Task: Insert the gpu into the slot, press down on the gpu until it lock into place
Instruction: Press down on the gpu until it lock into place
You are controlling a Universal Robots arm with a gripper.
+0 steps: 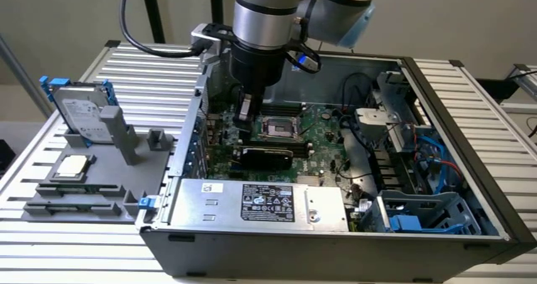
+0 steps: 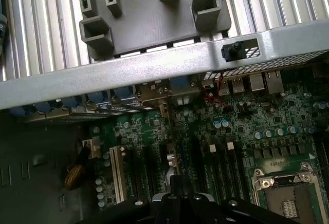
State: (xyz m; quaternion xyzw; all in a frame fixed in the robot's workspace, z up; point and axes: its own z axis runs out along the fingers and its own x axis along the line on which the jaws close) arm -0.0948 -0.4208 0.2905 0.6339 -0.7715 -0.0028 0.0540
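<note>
The gpu, a small black card, stands on the green motherboard inside the open computer case, just behind the silver power supply. The slot is hidden; I cannot tell whether the card is seated in it. My gripper hangs shut above the board, a little above and behind the card's end on the exterior view's left. Nothing shows between its fingers. In the wrist view the closed fingertips of the gripper point down over the row of black expansion sockets.
The power supply fills the near side of the case. The CPU socket lies right of the gripper. Cables and a blue drive cage crowd the exterior view's right. A grey fixture plate with a hard drive sits outside the case wall.
</note>
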